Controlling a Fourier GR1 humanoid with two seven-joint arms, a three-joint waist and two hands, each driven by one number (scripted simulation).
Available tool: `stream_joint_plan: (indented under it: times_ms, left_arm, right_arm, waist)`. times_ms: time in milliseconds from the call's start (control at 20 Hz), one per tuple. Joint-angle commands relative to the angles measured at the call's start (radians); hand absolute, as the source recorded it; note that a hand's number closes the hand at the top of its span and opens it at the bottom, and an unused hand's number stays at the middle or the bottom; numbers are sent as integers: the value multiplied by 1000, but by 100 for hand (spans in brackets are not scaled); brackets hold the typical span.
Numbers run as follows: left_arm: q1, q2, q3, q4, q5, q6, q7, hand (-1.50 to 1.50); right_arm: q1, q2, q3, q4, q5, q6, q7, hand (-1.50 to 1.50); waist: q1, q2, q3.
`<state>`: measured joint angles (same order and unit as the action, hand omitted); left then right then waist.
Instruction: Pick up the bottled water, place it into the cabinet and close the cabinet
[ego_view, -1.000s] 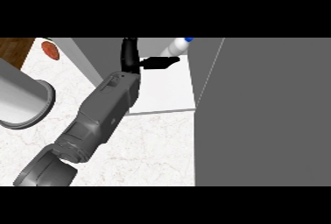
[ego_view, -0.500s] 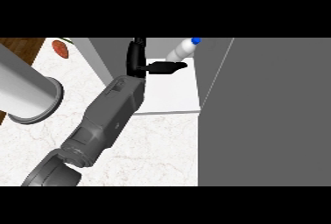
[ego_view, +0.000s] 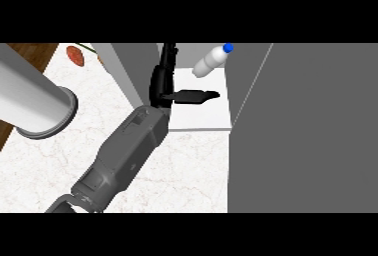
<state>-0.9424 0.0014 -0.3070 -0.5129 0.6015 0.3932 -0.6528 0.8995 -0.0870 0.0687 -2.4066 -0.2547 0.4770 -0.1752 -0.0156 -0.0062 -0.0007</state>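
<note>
Far left: white cylinder with grey rim on white marbled surface (ego_view: 192, 165). Small red item (ego_view: 74, 53) at top left, too small to identify. Centre: left hand (ego_view: 161, 87) inside open cabinet (ego_view: 203, 114); fingers (ego_view: 169, 56) straight, thumb out rightward, holding nothing. Bottled water (ego_view: 210, 62) on cabinet shelf, tilted, blue cap up-right, just beyond thumb, not touching. Right: grey cabinet door (ego_view: 310, 130) stands open.
</note>
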Motion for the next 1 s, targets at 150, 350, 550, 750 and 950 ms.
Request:
stream_joint_plan:
  times_ms: [150,350,550,750,950]
  left_arm:
    - [194,-1,-124,-255,70,-80,3,-150]
    - [332,-1,-220,-485,37,-52,44,-150]
    - [409,21,-263,-643,22,-43,99,-150]
    - [548,107,-295,-802,16,-58,103,-150]
    - [659,144,-346,-897,1,-50,128,150]
  right_arm:
    - [96,-9,26,-174,-21,10,27,-150]
    - [49,12,41,-134,16,-42,50,-150]
    - [42,4,41,-137,29,-47,49,-150]
    - [109,-59,20,-185,54,24,3,-150]
    - [21,-118,30,-131,97,77,-17,150]
  waist:
    - [0,-5,0]
    - [33,-6,0]
    - [26,-2,0]
    - [23,-6,0]
    - [33,-3,0]
